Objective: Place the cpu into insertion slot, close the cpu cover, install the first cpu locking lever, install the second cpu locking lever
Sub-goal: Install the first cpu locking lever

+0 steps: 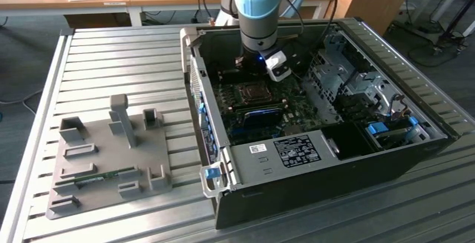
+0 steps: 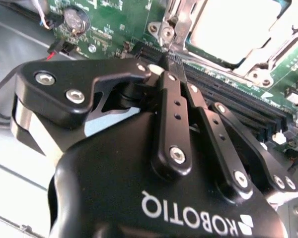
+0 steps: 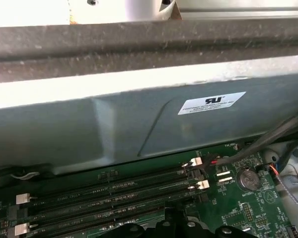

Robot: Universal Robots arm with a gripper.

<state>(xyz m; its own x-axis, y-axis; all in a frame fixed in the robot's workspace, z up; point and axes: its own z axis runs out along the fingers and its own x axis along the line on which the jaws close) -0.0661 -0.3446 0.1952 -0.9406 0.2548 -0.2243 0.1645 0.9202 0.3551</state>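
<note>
In the second wrist view the gripper [image 2: 170, 58] has its fingers pressed together, tips at the corner of the cpu cover [image 2: 253, 59]. The cover lies flat over the cpu [image 2: 233, 29], just beyond the fingertips.

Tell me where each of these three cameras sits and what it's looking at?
Exterior view: off the arm, above, looking down at the open PC case on a slatted table; the arm reaches into it.
Second wrist view: on the arm, looking along the gripper at the cpu and its cover.
First wrist view: on the arm, facing the case wall and memory slots.
Shared: both wrist views show the coin battery.
</note>
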